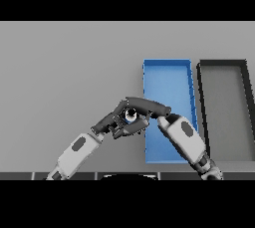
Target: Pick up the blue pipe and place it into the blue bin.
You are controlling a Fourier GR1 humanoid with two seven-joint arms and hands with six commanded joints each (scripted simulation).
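Note:
The blue pipe [130, 115] shows end-on as a small blue and white ring, just left of the blue bin's [167, 80] left wall and lifted off the table. My right hand [147, 106] reaches over from the right, its fingers above the pipe and its thumb below, curled round it. My left hand [112, 121] comes in from the lower left and sits close against the pipe's left side, fingers loosely extended towards it. Most of the pipe's length is hidden by the two hands. My right forearm crosses the near part of the bin.
A black bin [224, 102] stands right beside the blue bin on its right. Grey table [69, 72] stretches out to the left and behind the hands.

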